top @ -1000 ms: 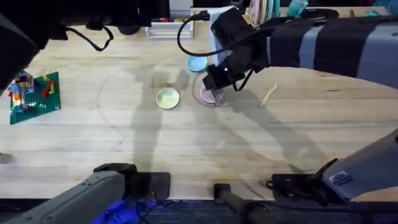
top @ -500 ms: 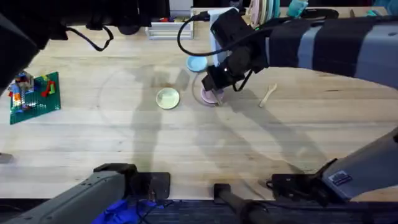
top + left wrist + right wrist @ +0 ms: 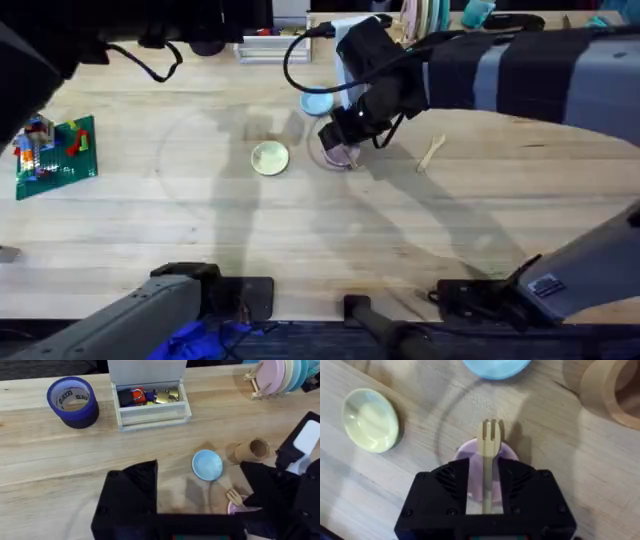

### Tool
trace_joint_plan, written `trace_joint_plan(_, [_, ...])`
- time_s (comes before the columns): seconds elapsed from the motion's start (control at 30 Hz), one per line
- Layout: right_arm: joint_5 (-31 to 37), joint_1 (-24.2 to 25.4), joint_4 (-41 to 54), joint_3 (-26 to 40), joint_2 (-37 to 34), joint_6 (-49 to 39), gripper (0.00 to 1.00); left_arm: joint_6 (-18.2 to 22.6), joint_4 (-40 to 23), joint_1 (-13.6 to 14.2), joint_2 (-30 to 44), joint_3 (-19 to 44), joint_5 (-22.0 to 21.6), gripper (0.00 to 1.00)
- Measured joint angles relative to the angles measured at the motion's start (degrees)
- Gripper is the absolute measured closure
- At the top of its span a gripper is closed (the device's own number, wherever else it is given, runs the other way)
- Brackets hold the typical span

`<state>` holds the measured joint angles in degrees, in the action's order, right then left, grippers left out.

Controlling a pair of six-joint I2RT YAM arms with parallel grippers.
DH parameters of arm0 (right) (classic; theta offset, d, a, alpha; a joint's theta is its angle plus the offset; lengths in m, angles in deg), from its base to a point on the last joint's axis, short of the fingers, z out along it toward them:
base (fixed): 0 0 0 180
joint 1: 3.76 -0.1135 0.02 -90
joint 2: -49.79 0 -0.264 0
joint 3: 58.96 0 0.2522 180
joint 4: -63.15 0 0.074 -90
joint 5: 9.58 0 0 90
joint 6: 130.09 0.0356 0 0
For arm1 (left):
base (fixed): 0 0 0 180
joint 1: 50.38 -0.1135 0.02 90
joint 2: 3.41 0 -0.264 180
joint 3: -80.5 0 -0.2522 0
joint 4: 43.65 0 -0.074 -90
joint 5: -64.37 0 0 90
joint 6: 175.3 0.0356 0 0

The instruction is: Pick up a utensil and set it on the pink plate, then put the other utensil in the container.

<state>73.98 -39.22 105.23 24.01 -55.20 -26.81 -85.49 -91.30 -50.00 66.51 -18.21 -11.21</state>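
My right gripper [image 3: 486, 491] is part open around the handle of the pale wooden fork [image 3: 489, 440], whose tines stick out over the small pink plate [image 3: 512, 457]. From overhead the right gripper [image 3: 343, 133] hangs directly over the pink plate [image 3: 338, 158]. The wooden spoon [image 3: 431, 152] lies on the table to the plate's right. Beyond the plates stands the tan cup [image 3: 252, 451], which also shows in the right wrist view as the tan cup [image 3: 607, 390]. My left gripper [image 3: 129, 497] hangs high above the table as a dark shape.
A yellow-green plate [image 3: 269, 158] lies left of the pink one, and a light blue plate [image 3: 317, 102] lies behind it. At the back are a blue tape roll [image 3: 73, 401], a white tray of parts [image 3: 150, 402] and a plate rack [image 3: 280, 377]. A Lego board [image 3: 55, 150] lies far left.
The right gripper has opened partway over the pink plate, still around the fork. The spoon and the plates have not moved.
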Motion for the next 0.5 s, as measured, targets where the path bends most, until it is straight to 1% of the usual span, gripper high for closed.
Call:
trace_joint_plan(0.33, [0.2,0.0,0.4,0.0,0.7,0.0,0.642,0.0,0.0,0.0,0.0,0.0,0.0,0.009])
trace_joint_plan(0.43, [0.3,0.0,0.4,0.0,1.1,0.0,0.602,0.0,0.0,0.0,0.0,0.0,0.0,0.009])
trace_joint_plan(0.5, [0.3,0.0,0.4,0.0,1.5,0.0,0.597,0.0,0.0,0.0,0.0,0.0,0.0,0.009])
